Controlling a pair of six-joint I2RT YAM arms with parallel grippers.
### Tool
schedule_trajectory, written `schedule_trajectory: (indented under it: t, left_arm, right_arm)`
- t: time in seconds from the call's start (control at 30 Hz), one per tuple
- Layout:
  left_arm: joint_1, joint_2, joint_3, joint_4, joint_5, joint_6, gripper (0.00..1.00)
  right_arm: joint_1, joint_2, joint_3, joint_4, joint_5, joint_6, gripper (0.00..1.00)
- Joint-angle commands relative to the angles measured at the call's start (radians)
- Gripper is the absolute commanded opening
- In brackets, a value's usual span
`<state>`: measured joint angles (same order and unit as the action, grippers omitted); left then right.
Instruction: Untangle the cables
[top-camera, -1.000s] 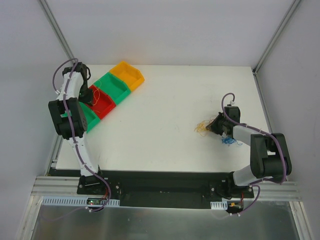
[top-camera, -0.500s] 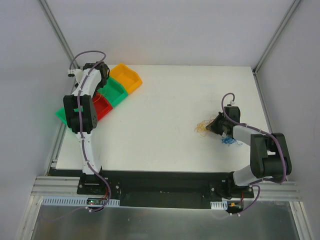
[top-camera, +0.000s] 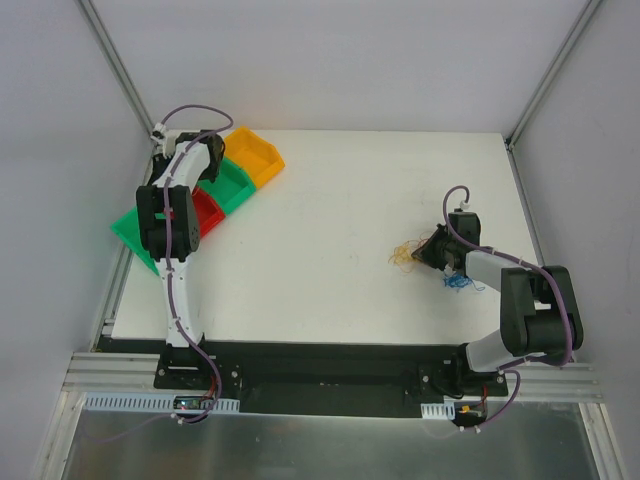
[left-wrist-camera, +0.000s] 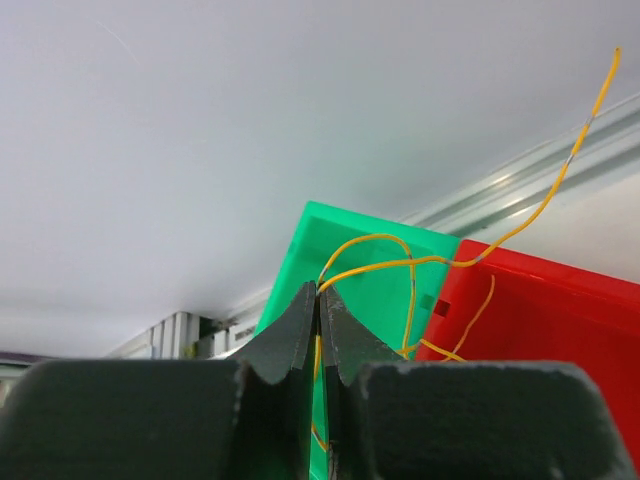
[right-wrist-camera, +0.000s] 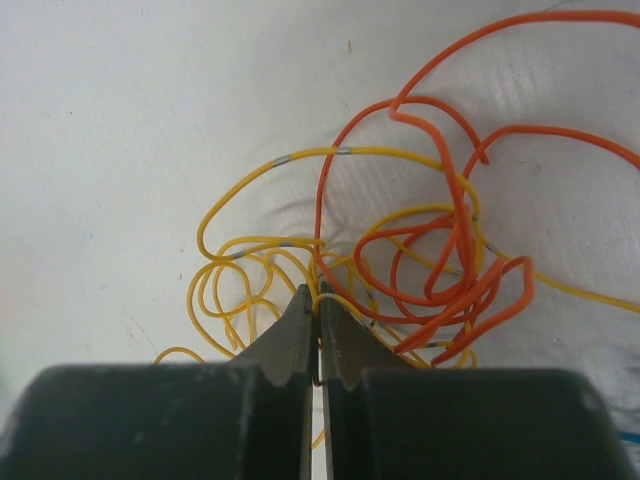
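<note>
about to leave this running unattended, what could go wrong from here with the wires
1. The left tool pinches a yellow wire whose loose ends trail across both the green bin and the red bin. Released here, it may straddle them.
2. The right tool is shut on yellow strands looped through the orange wires. Pulling may drag the orange ones along or tighten the tangle.

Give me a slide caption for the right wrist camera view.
Right gripper pinching one yellow strand of the tangled yellow and orange cables lying on the white table.
</note>
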<state>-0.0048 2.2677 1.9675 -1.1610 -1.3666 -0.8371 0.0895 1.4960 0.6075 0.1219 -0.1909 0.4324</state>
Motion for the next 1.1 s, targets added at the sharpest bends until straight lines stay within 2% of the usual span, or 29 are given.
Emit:
schedule_trajectory:
  t: [0.0,0.07,0.13,0.17,0.23,0.27,0.3,0.47,0.7,0.93,1.07]
  left_arm:
    - [0.008,-0.031,-0.004,-0.008,-0.138,0.084,0.0]
    - [0.008,0.013,0.023,-0.008,-0.115,0.147,0.0]
    - [0.008,0.058,0.057,0.004,0.017,0.24,0.0]
    - [0.008,0.052,0.027,0.094,0.097,0.362,0.0]
    - [0.008,-0.069,-0.225,0.543,0.319,0.684,0.0]
    - [0.008,-0.165,-0.348,0.707,0.412,0.781,0.0]
    - [0.006,-0.247,-0.428,0.794,0.479,0.802,0.0]
    - [0.008,-0.189,-0.342,0.732,0.537,0.9,0.0]
    - [0.008,-0.194,-0.282,0.686,0.742,0.9,0.0]
    - [0.019,-0.283,-0.23,0.64,0.923,0.794,0.0]
    - [0.051,-0.292,-0.161,0.587,1.081,0.754,0.0]
  right_arm:
    - [0.004,0.007,0.026,0.005,-0.004,-0.003,0.01]
    - [0.006,0.007,0.026,0.005,-0.007,-0.003,0.0]
    - [0.004,0.004,0.025,0.007,-0.007,-0.003,0.0]
    - [0.004,0.003,0.023,0.007,-0.005,-0.003,0.0]
    - [0.004,-0.003,0.021,0.007,-0.002,-0.003,0.0]
    - [0.004,-0.005,0.02,0.005,-0.001,-0.004,0.0]
    - [0.004,-0.006,0.02,0.004,0.002,-0.004,0.0]
    - [0.003,-0.011,0.02,0.004,-0.002,-0.004,0.0]
    - [0.003,-0.005,0.017,0.008,0.005,-0.007,0.0]
    - [0.003,0.012,0.023,0.01,-0.004,-0.004,0.0]
    - [0.003,0.013,0.023,0.01,-0.007,-0.004,0.0]
